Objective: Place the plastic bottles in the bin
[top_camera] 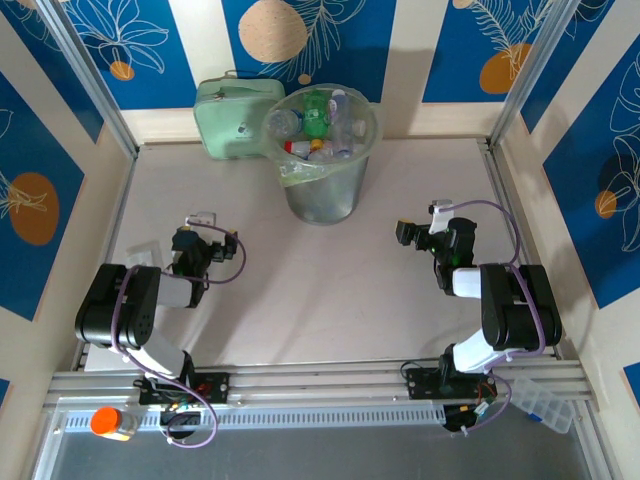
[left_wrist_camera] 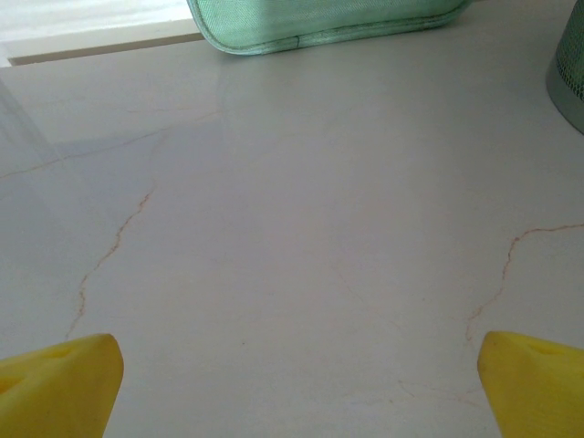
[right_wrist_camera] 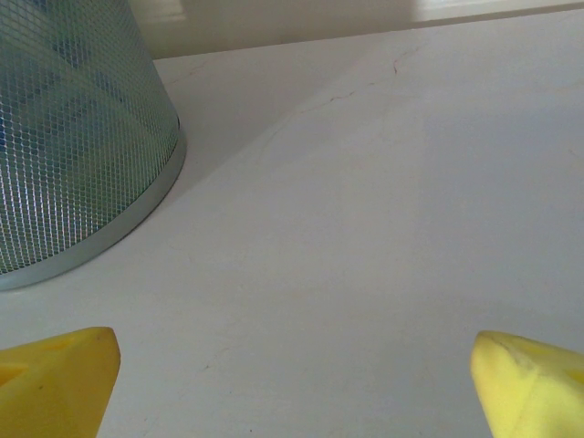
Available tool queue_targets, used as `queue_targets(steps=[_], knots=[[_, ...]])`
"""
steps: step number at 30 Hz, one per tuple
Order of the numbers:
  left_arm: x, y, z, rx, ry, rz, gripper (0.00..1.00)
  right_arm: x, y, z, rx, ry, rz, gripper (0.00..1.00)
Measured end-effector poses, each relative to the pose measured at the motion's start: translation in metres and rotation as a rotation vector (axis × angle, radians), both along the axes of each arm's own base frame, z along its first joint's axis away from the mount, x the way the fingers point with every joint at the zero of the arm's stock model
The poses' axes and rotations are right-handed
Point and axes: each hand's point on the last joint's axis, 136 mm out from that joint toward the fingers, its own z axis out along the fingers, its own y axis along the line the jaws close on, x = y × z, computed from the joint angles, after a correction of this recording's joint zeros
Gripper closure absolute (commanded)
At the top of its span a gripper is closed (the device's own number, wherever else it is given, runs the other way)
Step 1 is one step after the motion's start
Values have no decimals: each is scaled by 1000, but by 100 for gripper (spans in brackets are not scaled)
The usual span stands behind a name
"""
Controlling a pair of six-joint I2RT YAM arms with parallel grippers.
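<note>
The plastic bottles [top_camera: 318,125] lie heaped inside the bin [top_camera: 322,192], which stands near the middle of the table's [top_camera: 300,300] far edge, just beside a pale green case [top_camera: 228,120] (on its left). The left gripper [left_wrist_camera: 297,383] and right gripper [right_wrist_camera: 294,379] both gape wide over bare table, holding nothing.

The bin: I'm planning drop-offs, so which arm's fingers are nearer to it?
Right. The right fingers stand open just right of the bin, close to its base. The left fingers, also open, are farther off on its left.
</note>
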Motion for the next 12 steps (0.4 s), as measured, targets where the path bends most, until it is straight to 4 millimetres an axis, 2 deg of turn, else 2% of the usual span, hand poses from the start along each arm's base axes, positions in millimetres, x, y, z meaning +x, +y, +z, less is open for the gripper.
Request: queue_targets(steps=[12], knots=[[0,-1,0,-3,2,-5,1,0,0,0,0,1,0,1]])
